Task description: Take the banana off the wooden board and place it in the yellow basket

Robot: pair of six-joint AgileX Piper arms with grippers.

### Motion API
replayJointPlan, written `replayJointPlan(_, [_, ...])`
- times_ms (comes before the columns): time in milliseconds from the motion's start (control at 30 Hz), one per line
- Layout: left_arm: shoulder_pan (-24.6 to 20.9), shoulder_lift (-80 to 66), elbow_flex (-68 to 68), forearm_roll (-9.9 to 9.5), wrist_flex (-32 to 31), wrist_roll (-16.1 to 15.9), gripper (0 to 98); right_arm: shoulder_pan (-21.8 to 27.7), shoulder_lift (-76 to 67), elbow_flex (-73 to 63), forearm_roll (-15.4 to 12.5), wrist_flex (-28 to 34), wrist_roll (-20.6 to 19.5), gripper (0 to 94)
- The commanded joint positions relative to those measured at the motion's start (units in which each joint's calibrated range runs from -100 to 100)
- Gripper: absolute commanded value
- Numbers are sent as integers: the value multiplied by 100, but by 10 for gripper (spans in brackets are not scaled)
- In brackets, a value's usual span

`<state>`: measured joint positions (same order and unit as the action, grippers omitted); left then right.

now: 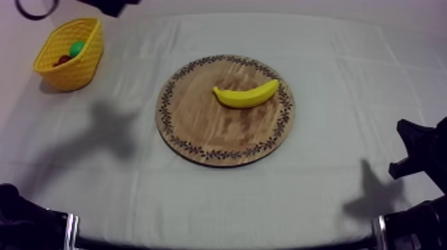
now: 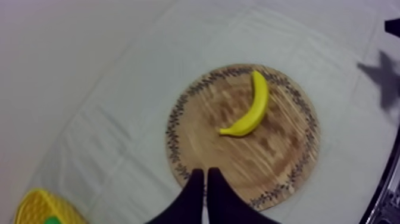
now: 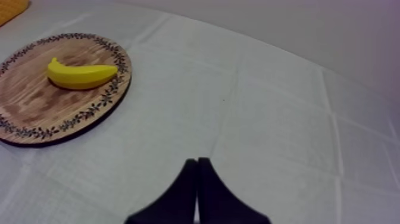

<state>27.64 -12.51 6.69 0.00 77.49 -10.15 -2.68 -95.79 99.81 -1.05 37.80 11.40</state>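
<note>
While your left gripper [image 2: 205, 173] and right gripper [image 3: 197, 162] sat pinched together and empty, the banana [image 1: 246, 95] looked light, stiff and slick; its thick middle was your best hold.

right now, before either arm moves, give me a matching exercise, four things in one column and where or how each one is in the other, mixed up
Things
1. banana
2. yellow basket
3. left gripper
4. right gripper

Place or state
a. fingers shut, aimed at bare cloth
b. lying on the wooden board
c. fingers shut, aimed at the board
d. off the board, at the left side

Pairs: 1-b, 2-d, 3-c, 4-a
</note>
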Motion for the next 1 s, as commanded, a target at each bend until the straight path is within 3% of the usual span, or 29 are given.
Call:
replayJointPlan(0, [194,375,-76,-7,22,-39,0,0,3,-3,0,2,1,2])
replayJointPlan(300, [518,1347,-368,-41,33,-206,18,0,3,-3,0,2,-3,2])
replayJointPlan(533, [602,2337,-917,-70,74,-381,140,0,3,-3,0,2,-4,2])
replayJointPlan(633, [616,2764,-1227,-83,111,-469,253,0,3,-3,0,2,-4,2])
replayJointPlan(833, [636,3586,-1968,-143,392,-593,608,0,3,-3,0,2,-4,2])
replayJointPlan(967, [669,4010,-2292,-168,483,-578,730,0,3,-3,0,2,-4,2])
